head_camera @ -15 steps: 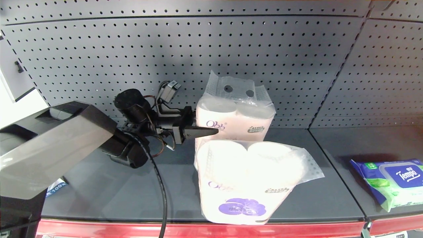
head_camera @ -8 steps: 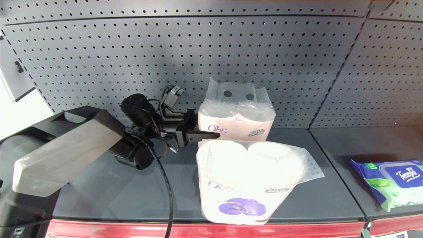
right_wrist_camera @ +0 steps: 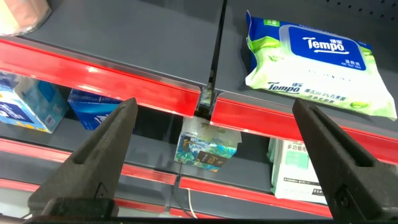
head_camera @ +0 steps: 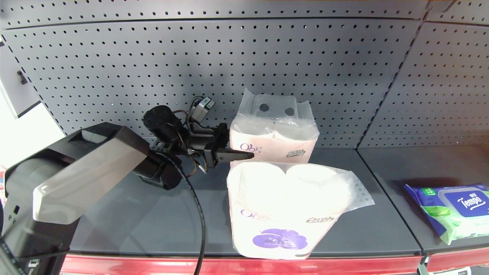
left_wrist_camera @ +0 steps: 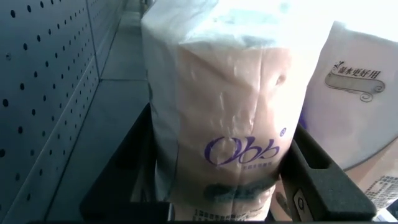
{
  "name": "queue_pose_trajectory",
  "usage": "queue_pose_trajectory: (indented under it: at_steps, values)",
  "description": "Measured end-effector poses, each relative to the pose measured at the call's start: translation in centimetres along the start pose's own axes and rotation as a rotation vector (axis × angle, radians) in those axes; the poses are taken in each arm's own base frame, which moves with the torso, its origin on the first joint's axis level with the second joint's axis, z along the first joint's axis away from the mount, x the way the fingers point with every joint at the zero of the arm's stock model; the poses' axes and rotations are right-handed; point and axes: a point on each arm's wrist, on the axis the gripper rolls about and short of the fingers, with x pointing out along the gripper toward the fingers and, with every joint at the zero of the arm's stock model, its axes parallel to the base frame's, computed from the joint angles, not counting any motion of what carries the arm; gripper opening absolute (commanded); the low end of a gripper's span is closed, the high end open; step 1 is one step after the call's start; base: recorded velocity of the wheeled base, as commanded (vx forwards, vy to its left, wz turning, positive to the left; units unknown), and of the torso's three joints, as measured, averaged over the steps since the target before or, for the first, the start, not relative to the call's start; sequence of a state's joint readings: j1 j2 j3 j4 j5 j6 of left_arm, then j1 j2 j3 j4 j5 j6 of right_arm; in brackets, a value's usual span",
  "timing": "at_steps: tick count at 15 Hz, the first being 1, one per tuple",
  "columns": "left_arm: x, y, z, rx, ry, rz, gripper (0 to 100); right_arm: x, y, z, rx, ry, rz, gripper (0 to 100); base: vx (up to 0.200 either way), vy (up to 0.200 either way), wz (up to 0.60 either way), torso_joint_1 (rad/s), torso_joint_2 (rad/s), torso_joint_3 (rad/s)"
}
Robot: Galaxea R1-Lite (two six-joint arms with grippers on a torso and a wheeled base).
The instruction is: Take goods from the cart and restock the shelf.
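One rear paper pack (head_camera: pixel 273 133) stands by the pegboard (head_camera: pixel 153 57), clamped in the left claw (head_camera: pixel 242 149); bare shelf (head_camera: pixel 126 206) lies leftward; right claw (right_wrist_camera: pixel 214 106) gapes.

Shop, pegboard-backed shelf (head_camera: pixel 145 214), red price rail (head_camera: pixel 153 264), packaged wipes (head_camera: pixel 456 212)

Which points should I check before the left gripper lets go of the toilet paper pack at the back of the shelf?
1. The left gripper has a finger on each side of the rear pack: ok.
2. The rear pack stands upright, close to the pegboard wall: ok.
3. Its base rests on the shelf: cannot tell; the front pack hides it.
4. The near finger is free of the front pack's wrapper: cannot tell.
5. The right gripper is open, empty and away from both packs: ok.
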State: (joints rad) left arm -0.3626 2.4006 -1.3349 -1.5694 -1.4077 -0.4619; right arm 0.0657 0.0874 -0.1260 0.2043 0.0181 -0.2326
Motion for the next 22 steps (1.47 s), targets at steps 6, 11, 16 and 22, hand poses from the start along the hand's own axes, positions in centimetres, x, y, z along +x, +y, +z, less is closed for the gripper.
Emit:
queue_pose_trajectory:
  at_steps: [6,11,16,22]
  values:
    - [0.0,0.1,-0.3,-0.005,0.006,-0.010,0,0.0,0.0,0.0,0.000,0.000,-0.001,100,0.000,0.000,0.00,0.000,0.00,0.000]
    - [-0.1,0.1,-0.2,-0.002,0.010,-0.018,0,0.0,0.0,0.0,0.000,0.000,0.000,100,0.000,0.000,0.00,0.000,0.00,0.000]
    - [-0.1,0.1,0.0,-0.002,0.010,-0.019,100,0.0,0.0,0.0,-0.001,0.000,0.000,100,0.000,0.000,0.00,0.000,0.00,0.000]
    - [-0.8,-1.5,0.9,-0.036,0.013,-0.002,100,0.0,0.0,0.0,-0.002,0.000,0.000,100,0.000,0.000,0.00,0.000,0.00,0.000]
